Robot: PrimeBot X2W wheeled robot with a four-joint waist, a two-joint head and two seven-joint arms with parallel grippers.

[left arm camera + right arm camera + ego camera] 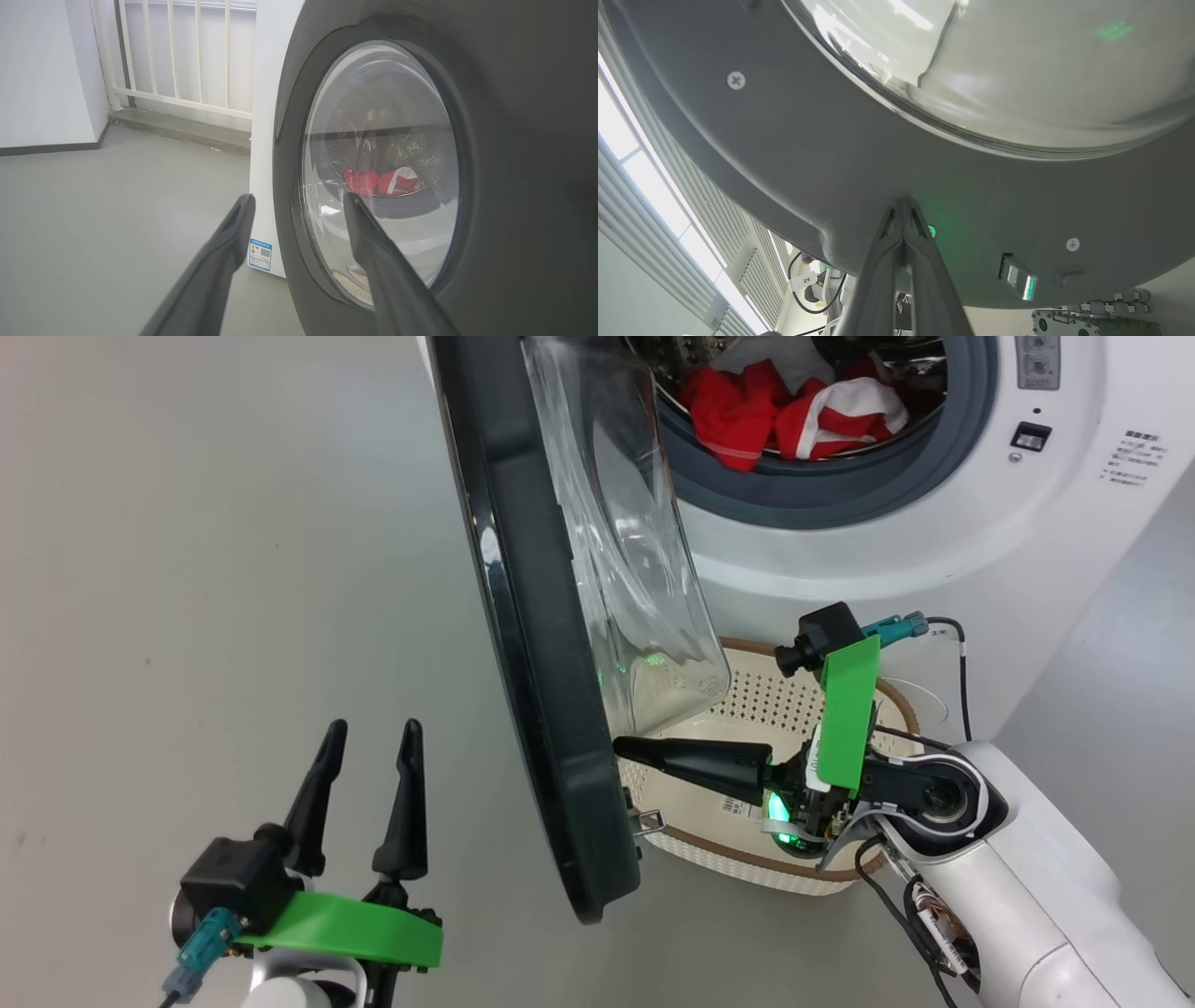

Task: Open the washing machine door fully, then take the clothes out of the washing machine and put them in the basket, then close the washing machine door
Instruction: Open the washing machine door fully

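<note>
Inspecting the scene, we find the washing machine door (532, 663) partly open. It is swung out from the washing machine (934, 523) so that the head view meets its black rim nearly edge-on, and its glass bowl (635, 569) bulges toward the machine.

We note the clothes (794, 411), red with white panels, lying bunched at the front of the steel drum, just behind the grey rubber ring (822, 495). From the left wrist view they can be seen through the door glass.

The basket (709, 845) stands on the floor (187, 523) in front of the machine, below the drum opening and on the inner side of the door. A paper label (738, 807) shows on its bottom.

The right jaws are pressed fully together and hold nothing. They reach across the basket, and their joined tips are at the door's inner rim, below the glass. In the right wrist view they appear to touch it, near a small latch (1020, 280) and a screw (1073, 244).

The left jaws are spread wide and empty. They are low over the floor on the outer side of the door, fingers pointing toward its outer face, apart from it.

A blue sticker (260, 255) marks the machine's side panel.
</note>
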